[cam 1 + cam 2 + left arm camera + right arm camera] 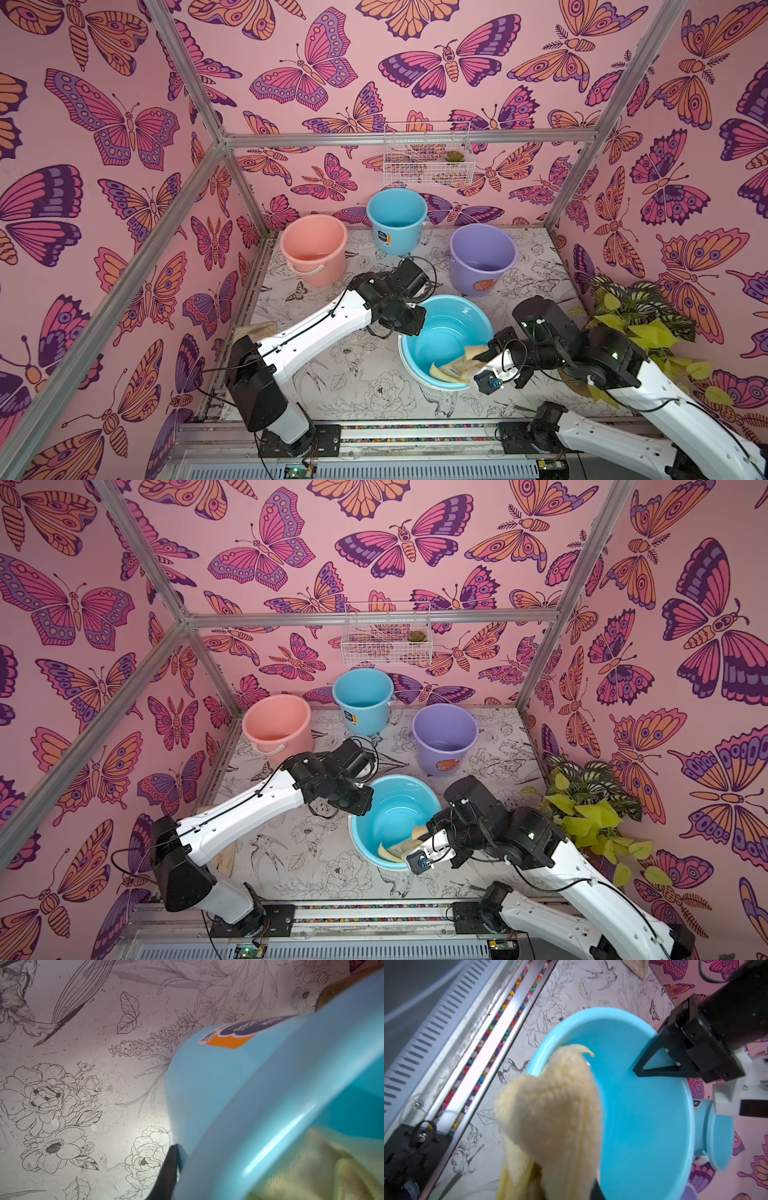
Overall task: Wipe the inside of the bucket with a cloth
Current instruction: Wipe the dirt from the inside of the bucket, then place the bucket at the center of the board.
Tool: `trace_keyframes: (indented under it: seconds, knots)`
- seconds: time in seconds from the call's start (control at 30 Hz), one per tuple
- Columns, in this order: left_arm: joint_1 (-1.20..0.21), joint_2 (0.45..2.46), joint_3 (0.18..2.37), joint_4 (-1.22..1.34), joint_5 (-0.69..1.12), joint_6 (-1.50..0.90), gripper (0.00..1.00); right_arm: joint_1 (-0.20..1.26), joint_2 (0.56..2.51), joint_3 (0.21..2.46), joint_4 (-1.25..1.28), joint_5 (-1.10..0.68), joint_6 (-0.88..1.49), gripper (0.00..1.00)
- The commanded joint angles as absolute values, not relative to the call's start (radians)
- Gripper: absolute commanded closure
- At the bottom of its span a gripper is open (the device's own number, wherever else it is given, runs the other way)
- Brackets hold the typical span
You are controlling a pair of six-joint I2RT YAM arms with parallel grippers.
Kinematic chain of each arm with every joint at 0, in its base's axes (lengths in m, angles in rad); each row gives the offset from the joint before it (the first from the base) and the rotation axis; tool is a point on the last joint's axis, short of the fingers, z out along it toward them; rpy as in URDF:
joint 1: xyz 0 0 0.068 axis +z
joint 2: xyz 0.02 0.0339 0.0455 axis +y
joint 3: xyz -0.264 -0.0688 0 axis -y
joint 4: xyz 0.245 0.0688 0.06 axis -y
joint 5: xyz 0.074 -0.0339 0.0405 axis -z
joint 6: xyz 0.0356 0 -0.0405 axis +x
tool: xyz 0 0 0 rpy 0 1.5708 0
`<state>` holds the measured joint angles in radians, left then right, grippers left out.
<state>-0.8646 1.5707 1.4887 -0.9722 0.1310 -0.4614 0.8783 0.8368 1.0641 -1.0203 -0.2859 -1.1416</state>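
Note:
A light blue bucket (446,328) (395,812) stands tilted at the middle front of the table. My left gripper (409,329) (360,808) (640,1070) is shut on the bucket's far-left rim. In the left wrist view one dark finger (171,1167) lies against the bucket's outer wall (228,1084); the other finger is hidden inside. The pale yellow cloth (461,365) (401,850) (311,1167) (550,1105) hangs bunched inside the bucket (643,1115) against its near-right wall. My right gripper (476,360) (417,841) is shut on the cloth, which covers its fingers.
Three more buckets stand upright behind: pink (313,245), blue (397,216) and purple (482,253). A tan rag (255,330) (636,967) lies by the left wall. A leafy plant (636,316) fills the right side. A wire basket (428,158) hangs on the back wall.

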Motion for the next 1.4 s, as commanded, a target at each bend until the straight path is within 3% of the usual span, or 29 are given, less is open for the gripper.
trace_keyframes:
  seconds: [0.0, 0.33, 0.63, 1.0, 1.37]
  knots:
    - [-0.861, 1.586, 1.532, -0.97, 0.155, -0.46, 1.0, 0.954, 0.829, 0.984, -0.813, -0.298, -0.868, 1.0]
    - [-0.831, 1.586, 1.54, -0.999, 0.15, -0.46, 1.0, 1.038, 0.983, 0.962, -0.268, 0.038, -0.314, 1.0]
    - [-0.693, 1.542, 1.488, -1.025, 0.174, -0.459, 1.0, 1.029, 1.192, 1.257, -0.313, 0.514, -0.074, 1.0]
    - [-0.36, 1.511, 1.391, -1.025, 0.218, -0.424, 1.0, 0.761, 1.17, 1.379, -0.369, 0.495, 0.183, 1.0]
    - [-0.196, 1.784, 1.622, -1.022, 0.241, -0.41, 1.0, 0.675, 1.079, 1.335, -0.405, 0.501, 0.155, 1.0]
